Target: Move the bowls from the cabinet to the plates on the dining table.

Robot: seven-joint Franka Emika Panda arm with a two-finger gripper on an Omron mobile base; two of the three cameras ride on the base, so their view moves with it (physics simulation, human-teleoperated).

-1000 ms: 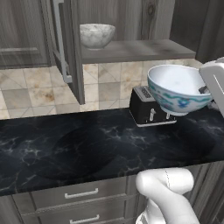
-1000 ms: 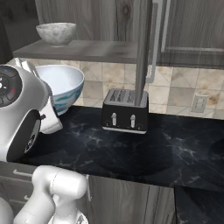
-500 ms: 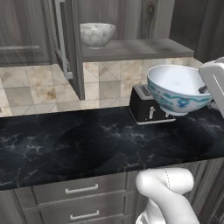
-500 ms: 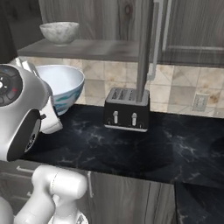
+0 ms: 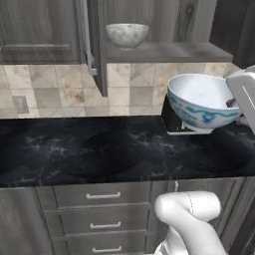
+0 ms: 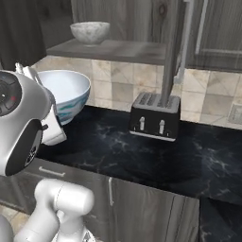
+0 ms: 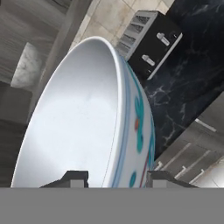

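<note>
Hand view, bottom of the frame: the claw [image 7: 114, 178] straddles the rim of the blue-patterned bowl [image 7: 87, 118], one tip inside and one outside, clamped on its wall. That bowl hangs above the black counter [image 5: 99, 149], at the right of the left base view, just in front of the toaster [image 6: 155, 116]. The marbled bowl [image 5: 127, 35] waits on the cabinet shelf [image 5: 164, 51], top centre. Judgement: keep the rim level, carry it clear of toaster and open door [image 5: 94, 45].
</note>
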